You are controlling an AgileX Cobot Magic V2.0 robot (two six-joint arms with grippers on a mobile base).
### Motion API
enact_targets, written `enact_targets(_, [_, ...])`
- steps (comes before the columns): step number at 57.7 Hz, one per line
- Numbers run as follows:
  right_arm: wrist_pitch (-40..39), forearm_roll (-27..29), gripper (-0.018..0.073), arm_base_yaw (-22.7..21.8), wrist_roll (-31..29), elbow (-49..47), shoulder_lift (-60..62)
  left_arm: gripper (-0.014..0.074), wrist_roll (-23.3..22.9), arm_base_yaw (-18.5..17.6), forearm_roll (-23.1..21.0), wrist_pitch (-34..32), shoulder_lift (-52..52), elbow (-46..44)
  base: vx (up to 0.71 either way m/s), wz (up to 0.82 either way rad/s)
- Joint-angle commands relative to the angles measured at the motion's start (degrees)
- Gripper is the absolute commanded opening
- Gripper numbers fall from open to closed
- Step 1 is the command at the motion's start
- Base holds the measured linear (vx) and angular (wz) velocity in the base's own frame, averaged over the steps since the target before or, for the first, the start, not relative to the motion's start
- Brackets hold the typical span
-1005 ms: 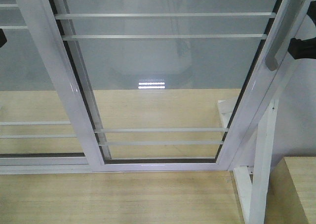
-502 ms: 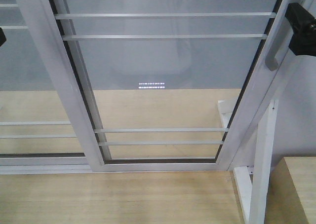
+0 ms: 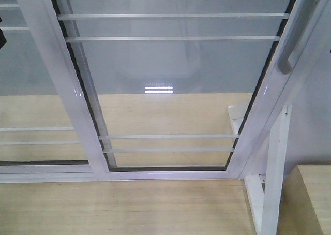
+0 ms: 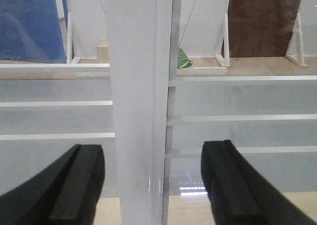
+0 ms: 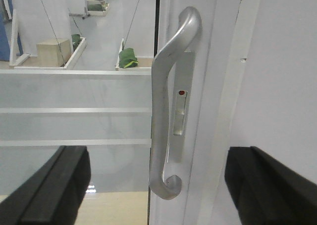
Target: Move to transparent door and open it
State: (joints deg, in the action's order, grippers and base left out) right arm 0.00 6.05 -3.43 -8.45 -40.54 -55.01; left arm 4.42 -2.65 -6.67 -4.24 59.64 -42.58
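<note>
The transparent door (image 3: 176, 64), glass with thin white bars in a white frame, fills the middle of the front view. Its curved grey handle (image 3: 287, 56) runs along the right stile. In the right wrist view the handle (image 5: 166, 126) stands upright just ahead, between the two black fingers (image 5: 54, 190) of my right gripper (image 5: 158, 185), which is open and apart from it. My left gripper (image 4: 153, 185) is open too, its fingers (image 4: 74, 185) on either side of a white vertical frame post (image 4: 138, 111) ahead. Part of my left gripper shows at the left edge of the front view.
A handle-less glass panel (image 3: 31, 85) overlaps on the left. A slanted white support frame (image 3: 274, 167) and a light wooden box (image 3: 313, 199) stand at the lower right on the wooden floor (image 3: 124, 209). Behind the glass lie a green object (image 5: 129, 56) and boards.
My right gripper was at the right edge of the front view beside the handle and has now left that view. The door has not moved.
</note>
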Motion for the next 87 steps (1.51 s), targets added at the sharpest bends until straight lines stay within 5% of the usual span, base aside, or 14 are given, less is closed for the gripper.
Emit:
enact_targets(1, [-7.11, -0.36, 0.0569, -0.40, -0.56, -1.82, -1.91, 0.0543, -0.47, -0.03, -0.55, -4.20, -1.02, -2.04, 0.00, 0.00])
enact_targets(58, [-11.60, -1.65, 0.0543, -0.50, -0.07, -34.05, -44.82, 0.0542, -0.36, -0.03, -0.39, -3.72, -1.02, -2.04, 0.00, 0.00])
enact_targets(87, [-11.70, -1.65, 0.0027, 0.04, 0.10, -34.52, -44.69, 0.0542, -0.42, -0.03, -0.39, -3.48, -1.02, -2.04, 0.00, 0.00])
